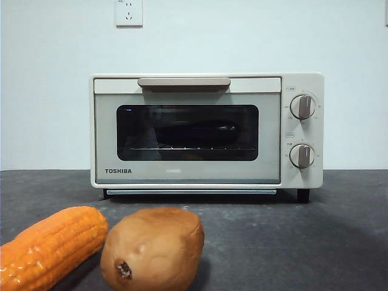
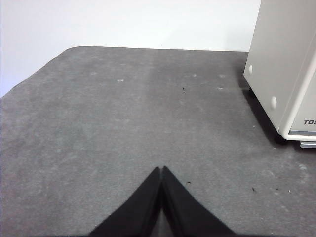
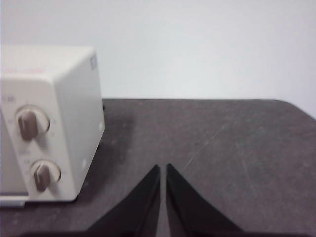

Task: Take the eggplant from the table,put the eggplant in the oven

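Oven [image 1: 206, 130] door closed, dark eggplant [image 1: 194, 130] shape behind glass on rack. Left gripper [image 2: 162, 170] and right gripper [image 3: 163, 168] jaws pressed together, empty, above table [image 1: 291, 242]

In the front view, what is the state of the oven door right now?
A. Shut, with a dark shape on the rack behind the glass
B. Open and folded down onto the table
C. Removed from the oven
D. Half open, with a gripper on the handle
A: the oven door sits flush under its handle, and a dark shape, probably the eggplant, shows through the glass; no gripper is near it.
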You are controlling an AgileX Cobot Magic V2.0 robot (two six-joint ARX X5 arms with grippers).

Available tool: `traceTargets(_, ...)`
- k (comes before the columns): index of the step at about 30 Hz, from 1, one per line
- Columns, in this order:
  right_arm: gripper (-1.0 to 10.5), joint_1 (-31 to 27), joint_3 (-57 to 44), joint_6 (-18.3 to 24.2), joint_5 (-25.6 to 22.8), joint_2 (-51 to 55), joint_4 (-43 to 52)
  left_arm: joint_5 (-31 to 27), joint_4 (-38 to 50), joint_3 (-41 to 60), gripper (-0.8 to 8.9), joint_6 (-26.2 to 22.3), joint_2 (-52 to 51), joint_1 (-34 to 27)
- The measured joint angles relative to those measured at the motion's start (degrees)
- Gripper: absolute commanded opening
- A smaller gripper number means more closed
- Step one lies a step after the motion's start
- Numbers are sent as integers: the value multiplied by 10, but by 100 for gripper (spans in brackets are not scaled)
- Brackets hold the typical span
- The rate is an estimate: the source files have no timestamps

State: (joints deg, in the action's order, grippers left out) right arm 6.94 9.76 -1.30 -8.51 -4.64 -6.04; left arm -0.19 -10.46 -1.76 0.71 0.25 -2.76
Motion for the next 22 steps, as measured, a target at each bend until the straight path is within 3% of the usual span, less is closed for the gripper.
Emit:
traceTargets(3,3,-29,-27,0,56,18,1,0,0,0,4,0,0,0)
traceTargets(9,3,-56,-78,0,115,43,-1,0,0,0,4,0,0,0)
traceTargets(22,3,-63,-89,-22,117,43,-34,0,0,0,4,0,0,0)
